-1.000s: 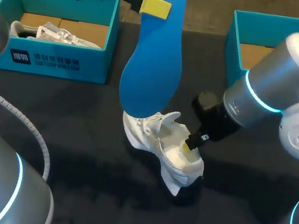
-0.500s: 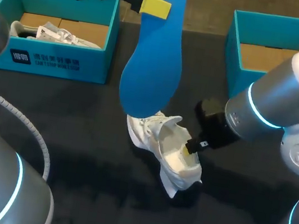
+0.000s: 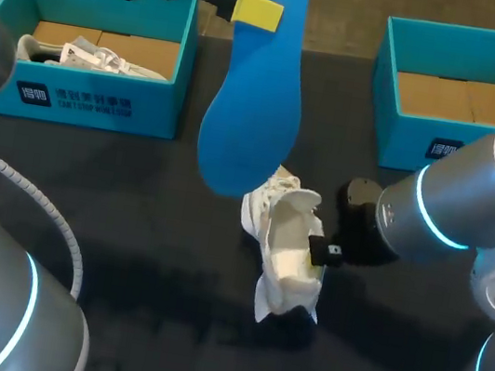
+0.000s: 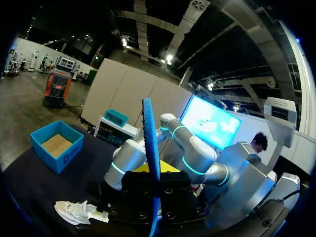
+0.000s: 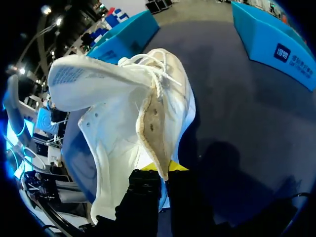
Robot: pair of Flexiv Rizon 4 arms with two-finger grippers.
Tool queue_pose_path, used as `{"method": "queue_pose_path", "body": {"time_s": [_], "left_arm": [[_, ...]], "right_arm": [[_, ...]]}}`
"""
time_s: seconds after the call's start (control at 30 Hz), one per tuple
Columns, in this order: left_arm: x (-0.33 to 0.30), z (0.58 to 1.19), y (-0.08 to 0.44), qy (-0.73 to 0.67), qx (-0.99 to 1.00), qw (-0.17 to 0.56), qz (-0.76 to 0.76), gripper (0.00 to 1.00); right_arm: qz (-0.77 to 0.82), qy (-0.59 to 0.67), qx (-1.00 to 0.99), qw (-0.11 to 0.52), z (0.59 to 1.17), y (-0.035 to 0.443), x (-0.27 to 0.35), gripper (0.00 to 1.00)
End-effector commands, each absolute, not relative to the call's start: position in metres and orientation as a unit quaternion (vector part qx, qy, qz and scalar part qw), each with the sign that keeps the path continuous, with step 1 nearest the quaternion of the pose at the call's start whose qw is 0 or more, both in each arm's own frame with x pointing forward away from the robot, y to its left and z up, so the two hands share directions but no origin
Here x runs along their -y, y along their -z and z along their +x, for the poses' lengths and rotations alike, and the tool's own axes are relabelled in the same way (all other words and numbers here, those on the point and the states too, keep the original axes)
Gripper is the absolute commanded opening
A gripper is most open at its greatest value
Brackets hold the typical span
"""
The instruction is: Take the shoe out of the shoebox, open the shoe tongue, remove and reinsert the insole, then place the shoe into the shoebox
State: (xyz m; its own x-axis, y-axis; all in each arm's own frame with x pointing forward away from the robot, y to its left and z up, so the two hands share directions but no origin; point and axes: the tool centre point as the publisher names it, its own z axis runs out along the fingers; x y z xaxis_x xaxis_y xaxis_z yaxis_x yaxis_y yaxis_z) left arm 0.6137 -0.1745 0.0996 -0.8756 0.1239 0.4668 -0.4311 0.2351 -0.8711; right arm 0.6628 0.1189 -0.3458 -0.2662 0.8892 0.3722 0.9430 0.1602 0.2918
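My left gripper (image 3: 257, 8) is high over the table's back, shut on the middle of a blue insole (image 3: 253, 102) that hangs upright. In the left wrist view the insole (image 4: 149, 143) stands edge-on between that gripper's (image 4: 154, 174) fingers. A white shoe (image 3: 283, 248) is at mid-table, tilted, its toe just right of the insole's lower end. My right gripper (image 3: 320, 252) comes in from the right and is shut on the shoe's opening edge. The right wrist view shows the shoe (image 5: 123, 113) close up, its rim pinched in the gripper (image 5: 158, 170).
A teal shoebox (image 3: 82, 98) at the back left holds a second white shoe (image 3: 89, 55). Another teal shoebox (image 3: 405, 140) at the back right shows only its cardboard floor. Dark tabletop (image 3: 160, 322) lies in front of the shoe.
My right gripper has drawn back to the right and turned the shoe with it, so the toe has swung out from under the insole. The left arm and insole have kept still.
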Motion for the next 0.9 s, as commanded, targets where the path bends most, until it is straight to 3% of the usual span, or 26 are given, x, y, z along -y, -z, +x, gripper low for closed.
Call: {"method": "queue_pose_path", "body": {"time_s": [0.03, 0.9], "left_arm": [[0.176, 0.614, -0.099, -0.610, 0.752, 0.227, 0.102, 0.00], [0.176, 0.614, -0.099, -0.610, 0.752, 0.227, 0.102, 0.00]], "right_arm": [[-0.606, 0.247, 0.755, 0.054, 0.655, 0.352, -0.120, 0.00], [-0.655, 0.243, 0.711, 0.084, 0.651, 0.393, -0.123, 0.00]]}}
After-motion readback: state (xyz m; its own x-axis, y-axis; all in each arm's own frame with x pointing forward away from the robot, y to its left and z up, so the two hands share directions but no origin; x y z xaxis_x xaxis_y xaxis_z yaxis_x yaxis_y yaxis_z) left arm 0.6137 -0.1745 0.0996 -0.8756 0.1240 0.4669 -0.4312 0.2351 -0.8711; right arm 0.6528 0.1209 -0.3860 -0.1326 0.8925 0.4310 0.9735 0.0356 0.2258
